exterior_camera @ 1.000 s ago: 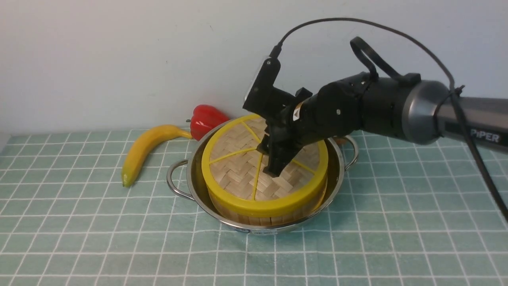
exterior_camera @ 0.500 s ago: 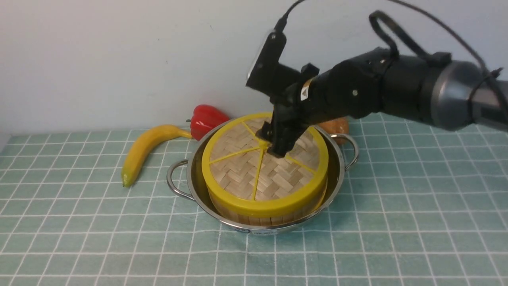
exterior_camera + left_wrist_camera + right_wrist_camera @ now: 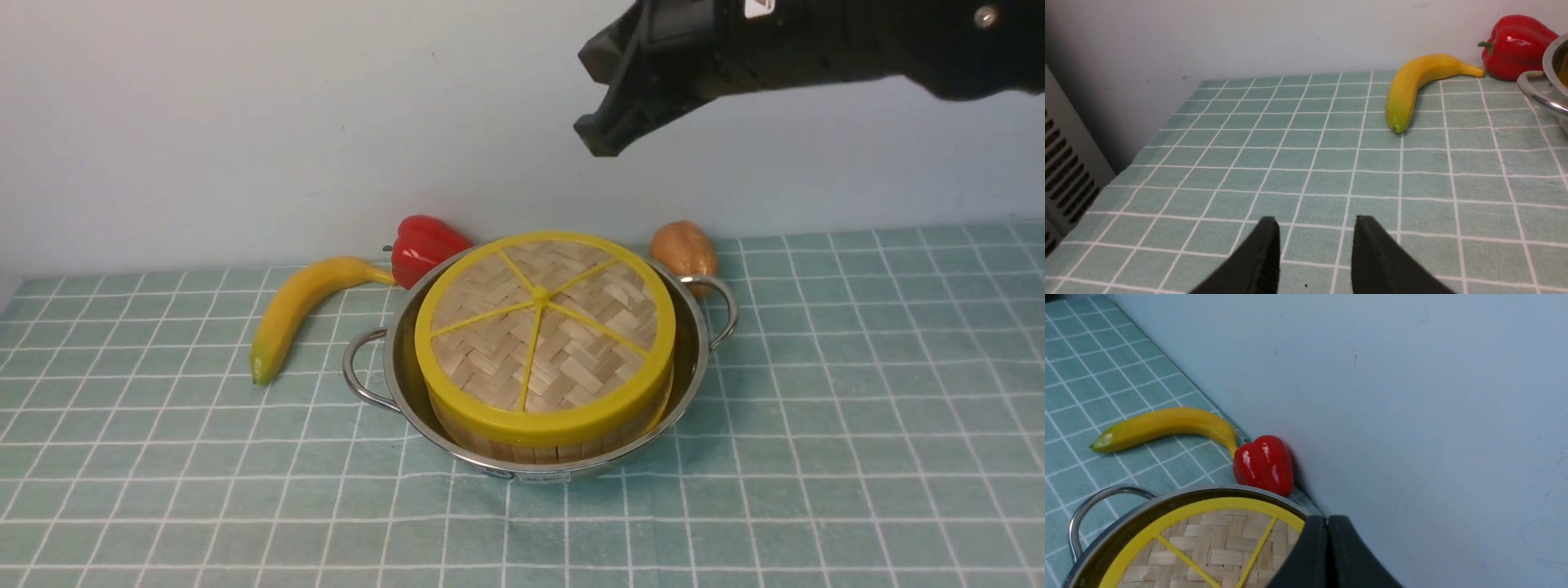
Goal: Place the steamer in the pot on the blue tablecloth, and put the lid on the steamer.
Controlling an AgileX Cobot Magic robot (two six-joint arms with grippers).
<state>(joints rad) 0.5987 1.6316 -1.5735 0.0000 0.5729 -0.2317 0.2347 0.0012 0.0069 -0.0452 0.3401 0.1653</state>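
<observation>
1 pot [image 3: 694,359], 1 steamer [image 3: 555,445], 1 lid [image 3: 543,327], 1 banana [image 3: 298,306], 1 red pepper [image 3: 424,245], 1 potato [image 3: 684,249], 1 cloth [image 3: 857,425], 2 grippers [image 3: 600,135] [image 3: 1316,245]

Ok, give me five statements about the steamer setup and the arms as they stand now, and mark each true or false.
1. The lid sits on the steamer inside the pot. True.
2. The right gripper grips the lid's hub. False: it hangs in the air above the pot, fingers together, holding nothing.
3. The banana lies on the blue tablecloth, to the left of the pot. True.
4. The red pepper lies inside the pot. False: it sits behind the pot, by the wall.
5. The left gripper holds the banana. False: it is open and empty, above bare cloth.
</observation>
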